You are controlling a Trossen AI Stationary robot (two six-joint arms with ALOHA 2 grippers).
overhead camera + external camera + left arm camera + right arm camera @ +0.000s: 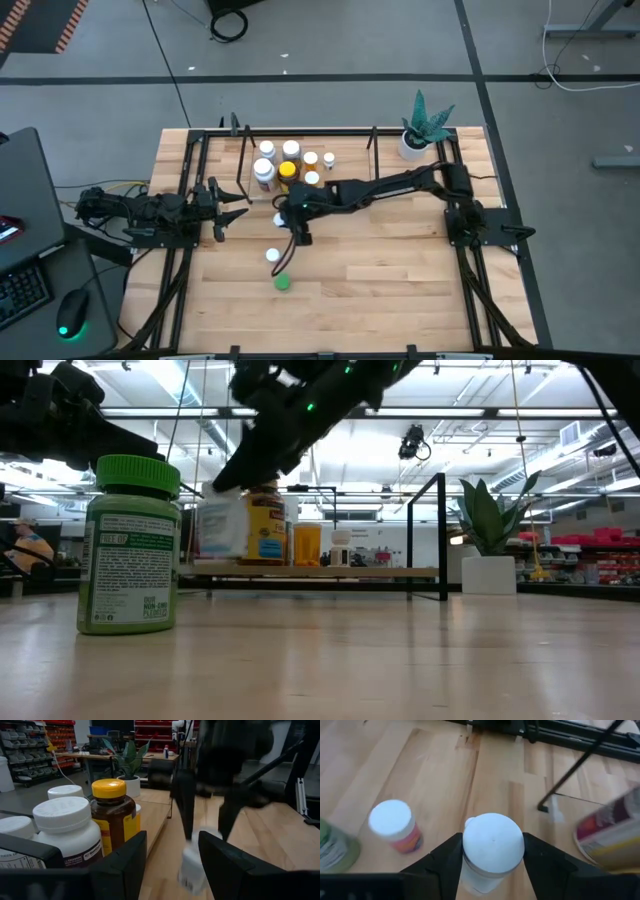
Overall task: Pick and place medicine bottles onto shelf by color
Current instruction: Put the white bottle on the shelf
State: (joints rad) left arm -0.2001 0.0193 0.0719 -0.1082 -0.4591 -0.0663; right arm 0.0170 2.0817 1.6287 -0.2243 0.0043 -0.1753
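Right wrist view shows the right pincer (492, 862) pinching a white-capped bottle (492, 845) just below its cap: likely light, rigid, smooth-walled plastic, so grip the body squarely.

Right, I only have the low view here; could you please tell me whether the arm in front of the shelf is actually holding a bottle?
Observer: Yes, the right gripper is shut on a white bottle, one finger on each side of it.
Operator: Thanks. Is anything besides the green bottle loose on the table?
Observer: One: a white-capped bottle with an orange label, between the green bottle and the shelf.
Operator: And the left arm?
Observer: The left gripper sits open by the shelf's left end, holding nothing.
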